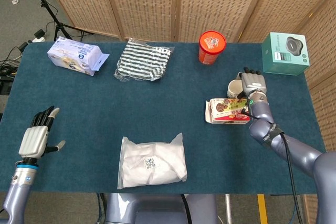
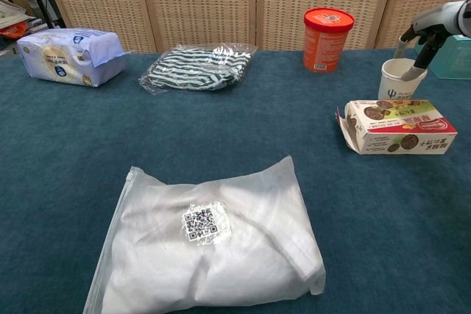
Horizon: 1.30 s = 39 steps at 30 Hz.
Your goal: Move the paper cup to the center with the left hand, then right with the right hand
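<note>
The white paper cup stands upright on the blue table at the right, just behind the cookie box. My right hand is at the cup's right side and pinches its rim, with one finger reaching down inside. Far away at the front left edge of the table, my left hand holds nothing and its fingers are spread. The chest view does not show the left hand.
A red tub stands behind the cup, and a green box sits at the back right corner. A striped bag and a tissue pack lie along the back; a white plastic pouch lies at the front centre.
</note>
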### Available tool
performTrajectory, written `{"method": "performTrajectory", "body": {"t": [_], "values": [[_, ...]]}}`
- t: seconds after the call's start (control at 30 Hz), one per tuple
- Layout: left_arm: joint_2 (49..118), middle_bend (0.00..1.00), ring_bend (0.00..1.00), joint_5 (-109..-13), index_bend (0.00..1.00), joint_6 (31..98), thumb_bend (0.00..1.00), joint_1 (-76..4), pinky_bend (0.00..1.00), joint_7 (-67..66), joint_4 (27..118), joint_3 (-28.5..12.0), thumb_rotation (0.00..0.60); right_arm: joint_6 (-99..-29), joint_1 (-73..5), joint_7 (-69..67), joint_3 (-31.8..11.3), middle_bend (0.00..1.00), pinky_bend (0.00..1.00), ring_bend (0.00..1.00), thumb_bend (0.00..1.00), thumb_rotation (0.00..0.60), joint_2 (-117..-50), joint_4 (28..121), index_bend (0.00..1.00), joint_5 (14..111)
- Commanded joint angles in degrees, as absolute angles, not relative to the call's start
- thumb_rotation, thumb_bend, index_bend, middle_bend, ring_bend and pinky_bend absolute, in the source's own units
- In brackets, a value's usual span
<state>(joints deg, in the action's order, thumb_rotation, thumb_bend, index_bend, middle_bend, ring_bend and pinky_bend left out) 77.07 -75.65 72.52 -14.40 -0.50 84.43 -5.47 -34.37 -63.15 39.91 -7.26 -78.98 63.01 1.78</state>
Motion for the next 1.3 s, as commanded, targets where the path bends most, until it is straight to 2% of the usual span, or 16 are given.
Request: {"method": "performTrajectory", "body": {"t": [0.03,0.33,0.43,0.6,0.8,0.97,1.1,1.17,1.3], "values": [[77.0,0.0,0.0,-75.8,0.0,72.6,0.21,-14.4,0.0,-0.5,84.5,-5.4,0.6,-33.5,-63.4,39.8,-6.6,0.0,0.0,0.0,0.26,0.6,-78.6,63.3,0.42,1.1],[76.9,0.0,0.0,-75.9,0.0,72.8,0.21,-14.3,0.0,-0.1,84.6,-5.5,0.6,-34.2,-64.3,38.8,-5.2,0.0,0.0,0.0,0.25,0.6,-77.9,64.2,0.24,1.0],[76.8,0.0,0.0,-76.0,0.0,72.8,0.21,-14.3,0.0,0.0,84.7,-5.4,0.6,-34.6,-64.5,38.4,-5.1,0.0,0.0,0.0,0.22,0.6,-77.6,64.8,0.13,0.9],[76.7,0.0,0.0,-76.1,0.0,72.9,0.21,-14.3,0.0,0.1,84.8,-5.4,0.6,-34.9,-64.8,38.1,-4.5,0.0,0.0,0.0,0.16,0.6,-77.1,65.6,0.01,0.8],[76.6,0.0,0.0,-76.2,0.0,73.1,0.21,-14.2,0.0,0.5,84.8,-5.5,0.6,-36.4,-65.6,38.4,-4.0,0.0,0.0,0.0,0.13,0.6,-75.4,68.1,0.0,0.8],[76.6,0.0,0.0,-76.0,0.0,73.1,0.21,-14.2,0.0,0.6,84.7,-5.6,0.6,-40.9,-67.2,38.8,-5.2,0.0,0.0,0.0,0.13,0.6,-70.5,76.3,0.0,2.7],[76.4,0.0,0.0,-76.2,0.0,73.6,0.21,-14.0,0.0,0.7,84.7,-5.8,0.6,-48.5,-66.1,37.4,-6.7,0.0,0.0,0.0,0.14,0.6,-65.1,87.7,0.0,11.1],[76.4,0.0,0.0,-76.4,0.0,74.2,0.21,-13.8,0.0,0.6,84.8,-5.8,0.6,-53.9,-62.7,34.6,-6.4,0.0,0.0,0.0,0.15,0.6,-63.3,93.8,0.0,19.8],[76.3,0.0,0.0,-77.3,0.0,75.6,0.21,-13.5,0.0,0.0,85.3,-5.7,0.6,-63.2,-53.9,27.1,-3.4,0.0,0.0,0.0,0.16,0.6,-64.1,98.0,0.0,36.7]]}}
